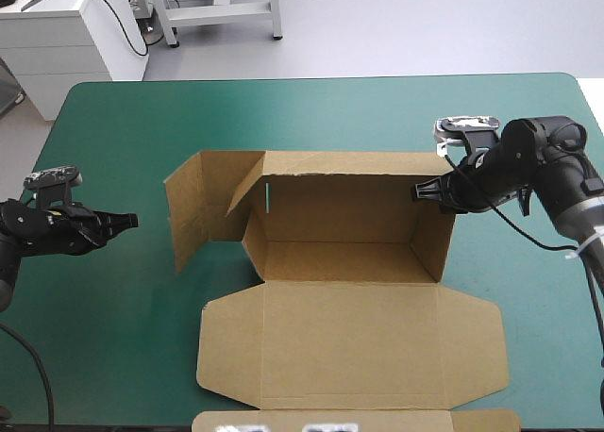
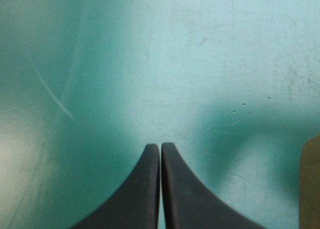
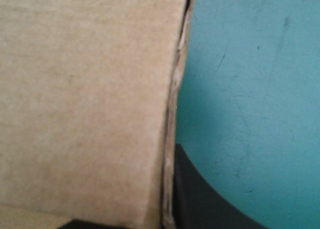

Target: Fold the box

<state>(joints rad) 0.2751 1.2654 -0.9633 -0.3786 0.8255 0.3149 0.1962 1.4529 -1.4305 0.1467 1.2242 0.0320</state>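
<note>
Two right fingers (image 3: 210, 204) clamp the raw-edged wall of the brown box (image 1: 349, 338) (left fingers (image 2: 140, 194) closed, empty).

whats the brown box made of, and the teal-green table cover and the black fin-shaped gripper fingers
Brown box: matt, looks like corrugated cardboard; its cut edge shows pale rough layers. Teal-green table cover: smooth, slightly glossy, finely scratched; perhaps plastic or vinyl, unclear. Black fingers of the left gripper: smooth, matt, likely rubber or plastic.
</note>
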